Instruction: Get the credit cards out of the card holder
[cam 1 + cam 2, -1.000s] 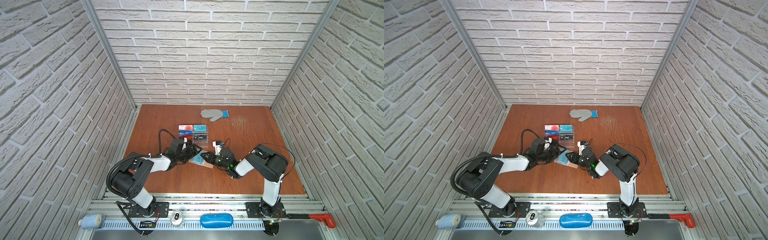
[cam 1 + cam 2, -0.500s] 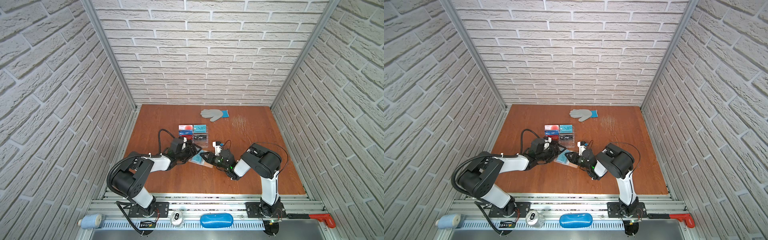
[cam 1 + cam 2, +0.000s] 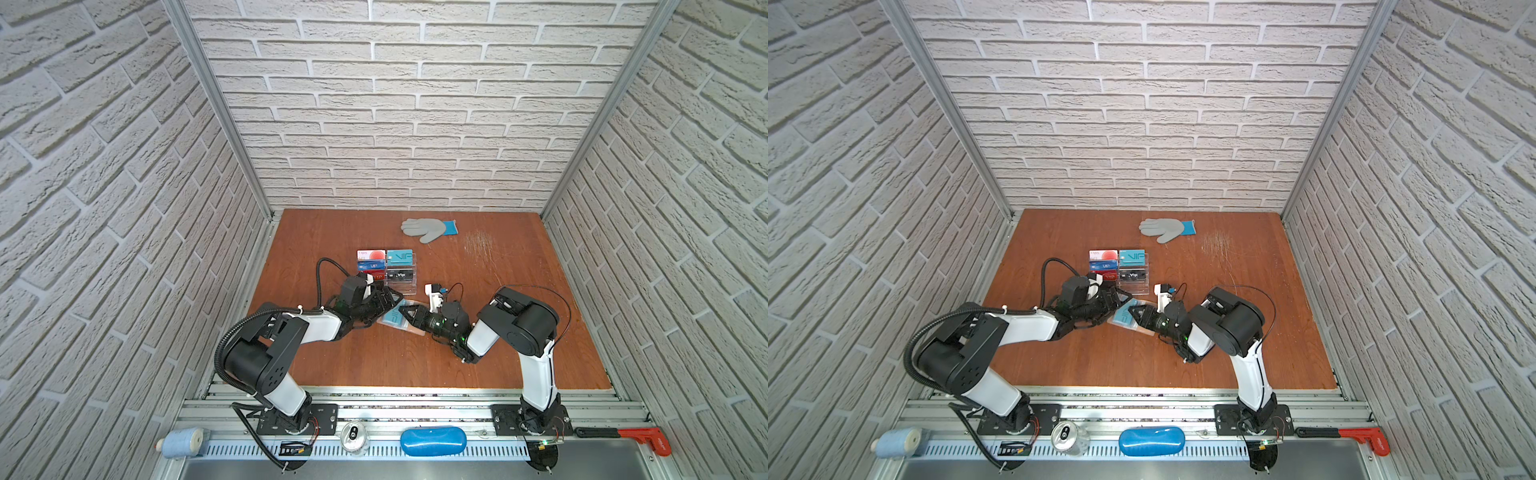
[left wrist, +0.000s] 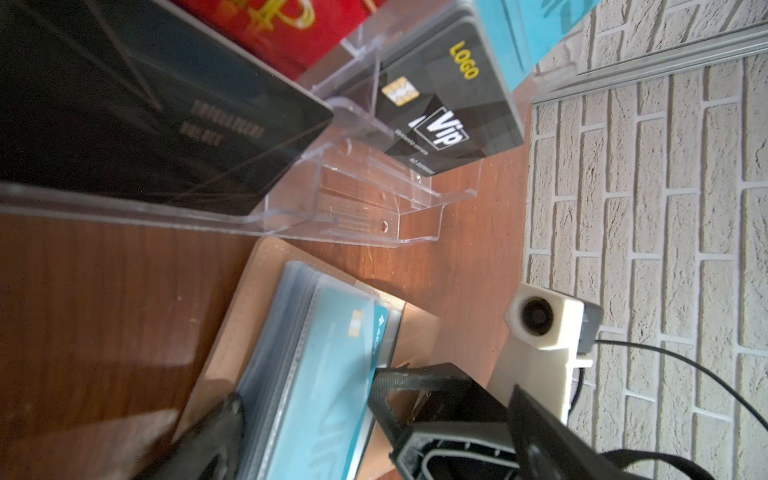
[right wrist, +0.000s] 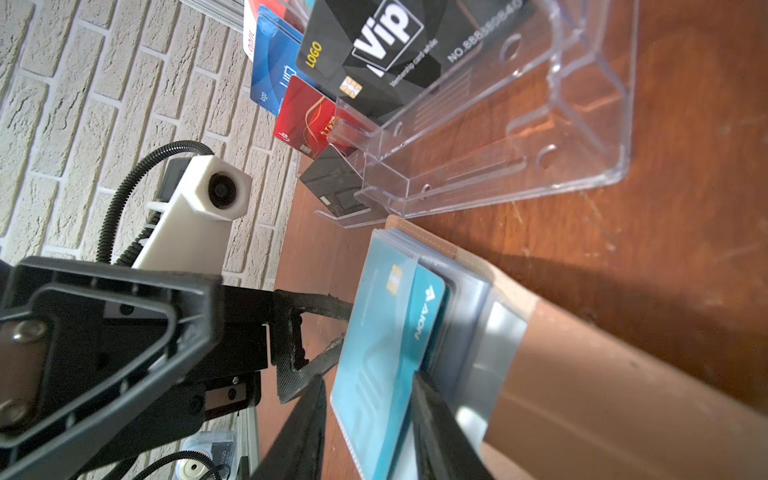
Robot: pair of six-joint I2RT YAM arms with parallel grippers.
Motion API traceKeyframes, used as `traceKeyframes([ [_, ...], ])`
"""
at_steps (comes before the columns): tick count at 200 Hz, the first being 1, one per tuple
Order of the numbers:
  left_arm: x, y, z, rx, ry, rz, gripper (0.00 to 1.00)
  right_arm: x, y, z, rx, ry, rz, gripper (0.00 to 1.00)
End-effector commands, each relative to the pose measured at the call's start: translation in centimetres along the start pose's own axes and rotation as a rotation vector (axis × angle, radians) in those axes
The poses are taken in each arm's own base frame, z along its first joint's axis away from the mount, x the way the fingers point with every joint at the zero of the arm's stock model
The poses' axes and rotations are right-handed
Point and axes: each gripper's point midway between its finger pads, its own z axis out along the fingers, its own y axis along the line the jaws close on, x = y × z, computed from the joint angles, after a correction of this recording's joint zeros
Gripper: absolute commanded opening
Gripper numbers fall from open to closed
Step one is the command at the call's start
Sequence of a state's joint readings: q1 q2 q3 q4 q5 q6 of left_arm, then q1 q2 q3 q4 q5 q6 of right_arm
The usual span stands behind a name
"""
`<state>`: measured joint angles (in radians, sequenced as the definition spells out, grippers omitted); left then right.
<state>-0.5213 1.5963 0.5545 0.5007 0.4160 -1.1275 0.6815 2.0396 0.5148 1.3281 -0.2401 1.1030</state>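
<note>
Tan-pink leather-look folding card holder point(image 5: 582, 374) lies open on the brown wooden table point(image 3: 519, 257), just in front of a clear acrylic tiered stand point(image 5: 540, 145) w/ a black VIP card point(image 5: 374, 41) in it. R gripper point(image 5: 368, 380) has its fingers parted over a teal plastic credit card point(image 5: 386, 324) and its grey-blue sleeve page. L gripper point(image 5: 347, 322) has jaws spread wide, tips right by that card's edge.
</note>
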Motion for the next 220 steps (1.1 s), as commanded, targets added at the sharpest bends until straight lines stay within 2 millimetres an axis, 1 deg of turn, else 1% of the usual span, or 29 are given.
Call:
traceKeyframes([
  [1,1.1,2.0,0.4,-0.056,0.037,-0.025,0.98,0.8,3.5,0.3,-0.117,0.024,-0.045,0.36],
  [52,1.0,2.0,0.4,-0.054,0.037,-0.028,0.98,1.9,4.1,0.9,-0.136,0.051,-0.057,0.36],
  [114,1.0,1.9,0.4,-0.049,0.039,-0.028,0.98,2.4,5.6,1.0,-0.168,0.070,-0.092,0.36],
  [154,0.9,1.9,0.3,-0.048,0.036,-0.029,0.98,3.3,6.0,1.3,-0.171,0.100,-0.115,0.36],
  [179,0.9,1.9,0.4,-0.048,0.036,-0.031,0.98,3.8,5.7,1.5,-0.155,0.116,-0.123,0.37],
  [220,0.9,1.9,0.3,-0.044,0.035,-0.032,0.98,3.8,5.5,1.7,-0.147,0.110,-0.124,0.37],
])
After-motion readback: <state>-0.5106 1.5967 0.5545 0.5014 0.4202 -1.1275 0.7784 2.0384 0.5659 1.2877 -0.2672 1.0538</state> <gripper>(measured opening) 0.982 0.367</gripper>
